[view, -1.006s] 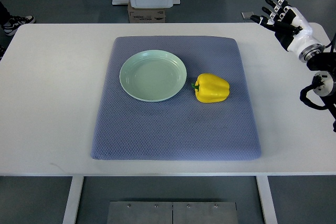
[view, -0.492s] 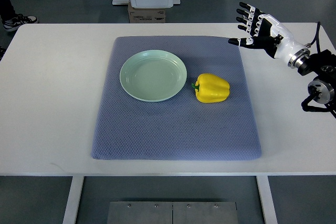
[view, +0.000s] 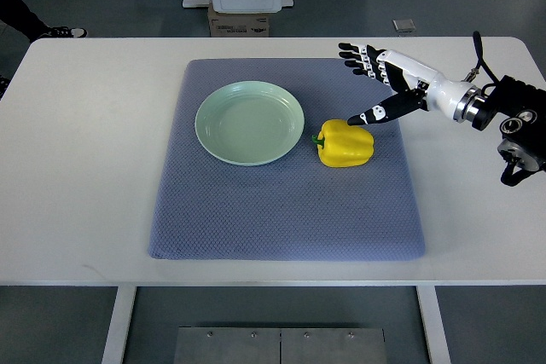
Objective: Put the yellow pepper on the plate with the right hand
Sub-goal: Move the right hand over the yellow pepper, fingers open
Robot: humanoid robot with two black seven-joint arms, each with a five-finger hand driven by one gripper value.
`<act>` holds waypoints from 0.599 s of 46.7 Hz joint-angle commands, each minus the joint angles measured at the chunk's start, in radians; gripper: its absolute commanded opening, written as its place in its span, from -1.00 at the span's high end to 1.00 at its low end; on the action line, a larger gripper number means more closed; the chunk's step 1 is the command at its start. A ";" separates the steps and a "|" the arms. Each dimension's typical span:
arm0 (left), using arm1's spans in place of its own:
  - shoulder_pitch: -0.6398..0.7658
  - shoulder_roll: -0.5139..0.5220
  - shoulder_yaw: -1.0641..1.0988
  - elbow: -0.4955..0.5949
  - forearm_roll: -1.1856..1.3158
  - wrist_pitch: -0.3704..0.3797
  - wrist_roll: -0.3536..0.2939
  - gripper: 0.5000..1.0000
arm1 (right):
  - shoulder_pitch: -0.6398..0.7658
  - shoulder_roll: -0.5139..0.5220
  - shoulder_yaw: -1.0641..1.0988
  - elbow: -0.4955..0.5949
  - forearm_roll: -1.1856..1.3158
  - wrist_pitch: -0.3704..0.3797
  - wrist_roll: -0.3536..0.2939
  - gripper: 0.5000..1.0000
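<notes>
The glossy yellow bell pepper [view: 345,143] is seen lying on the quilted blue-grey fabric mat [view: 281,202], just right of the round pale green plate [view: 249,122]. The white-and-black right hand [view: 381,84] is held over the pepper's far right side, fingers spread and nothing gripped, thumb tip at its top edge

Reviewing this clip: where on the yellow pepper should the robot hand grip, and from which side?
Probably across the yellow pepper's broad body, from above on its right. It lies on its side, stem toward the plate, and the open right robot hand is already on that side.
</notes>
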 commanded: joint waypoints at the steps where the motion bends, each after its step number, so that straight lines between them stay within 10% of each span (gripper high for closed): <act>1: 0.000 0.000 0.000 0.000 0.000 0.000 0.000 -1.00 | 0.012 0.001 -0.030 0.000 -0.038 -0.001 0.003 -1.00; 28: 0.001 0.000 0.000 0.000 0.000 0.000 0.000 -1.00 | 0.055 0.023 -0.224 -0.013 -0.092 -0.081 -0.002 -1.00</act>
